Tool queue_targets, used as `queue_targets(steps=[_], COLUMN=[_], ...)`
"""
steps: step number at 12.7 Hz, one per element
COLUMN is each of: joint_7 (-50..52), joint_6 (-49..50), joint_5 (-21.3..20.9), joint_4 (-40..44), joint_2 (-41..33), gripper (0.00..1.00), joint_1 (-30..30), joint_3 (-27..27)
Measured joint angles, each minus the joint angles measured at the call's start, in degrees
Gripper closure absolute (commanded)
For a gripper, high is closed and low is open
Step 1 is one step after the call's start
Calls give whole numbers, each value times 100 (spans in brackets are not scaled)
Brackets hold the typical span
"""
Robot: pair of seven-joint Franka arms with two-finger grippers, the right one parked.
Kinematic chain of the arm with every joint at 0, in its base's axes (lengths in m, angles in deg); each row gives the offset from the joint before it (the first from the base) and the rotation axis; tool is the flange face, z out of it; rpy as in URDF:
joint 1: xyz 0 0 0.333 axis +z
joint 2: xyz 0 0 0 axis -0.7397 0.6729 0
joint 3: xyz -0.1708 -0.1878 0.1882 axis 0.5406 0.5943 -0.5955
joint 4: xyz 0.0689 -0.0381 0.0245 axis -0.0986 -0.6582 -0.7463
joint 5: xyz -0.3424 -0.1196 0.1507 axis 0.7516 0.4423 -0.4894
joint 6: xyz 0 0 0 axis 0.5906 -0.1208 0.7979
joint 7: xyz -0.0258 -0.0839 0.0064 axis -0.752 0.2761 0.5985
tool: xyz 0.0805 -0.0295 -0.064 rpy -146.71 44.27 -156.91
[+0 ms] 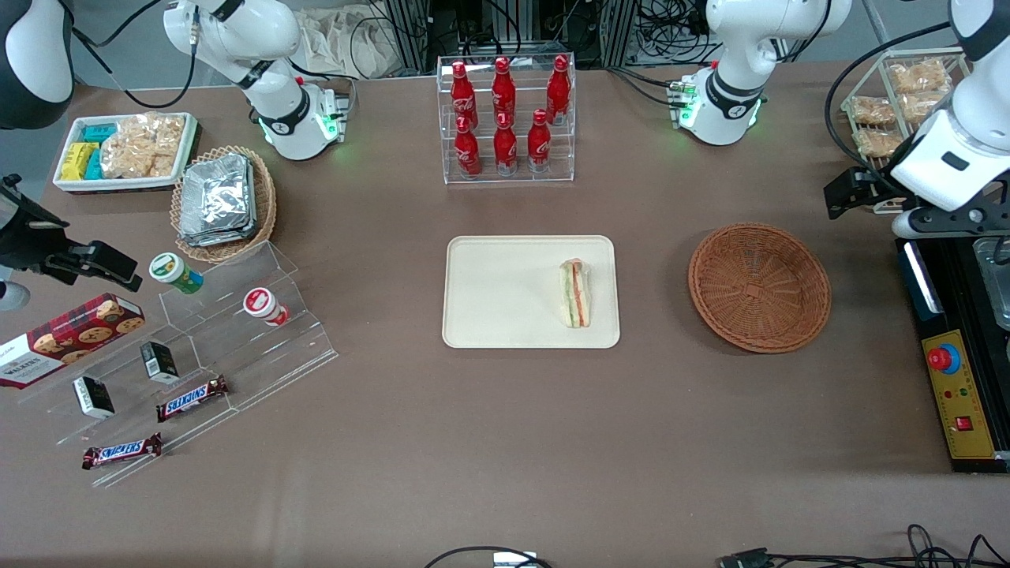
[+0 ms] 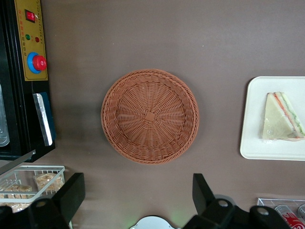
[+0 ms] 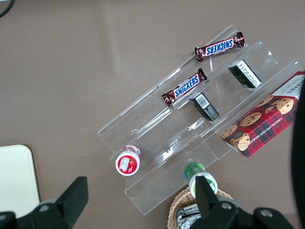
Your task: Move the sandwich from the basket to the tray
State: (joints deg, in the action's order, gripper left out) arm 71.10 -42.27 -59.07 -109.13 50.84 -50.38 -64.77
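The sandwich (image 1: 575,293) (image 2: 282,117), a pale triangular wedge with green and red-orange filling, lies on the cream tray (image 1: 505,290) (image 2: 252,119), near the tray edge closest to the basket. The round reddish-brown wicker basket (image 1: 759,286) (image 2: 149,116) holds nothing. My gripper (image 1: 851,193) (image 2: 137,193) hangs open and empty, raised above the table beside the basket toward the working arm's end, a little farther from the front camera than the basket. Its two black fingers (image 2: 71,192) stand wide apart over bare table.
A black control box with a red button (image 1: 944,359) (image 2: 37,62) and a white wire rack of snack packs (image 1: 899,102) stand near the gripper. A clear rack of red bottles (image 1: 505,118) is farther back. A stepped acrylic stand (image 1: 197,347) and foil-packet basket (image 1: 223,201) lie toward the parked arm's end.
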Motion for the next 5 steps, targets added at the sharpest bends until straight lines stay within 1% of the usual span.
queue_targets(steps=[3,5], joint_7=[0,0], joint_6=[-1,-3], joint_5=[4,4], joint_4=[35,63], joint_2=[-2,-4], gripper=[0,0], joint_1=[707,826], joint_3=[740,870])
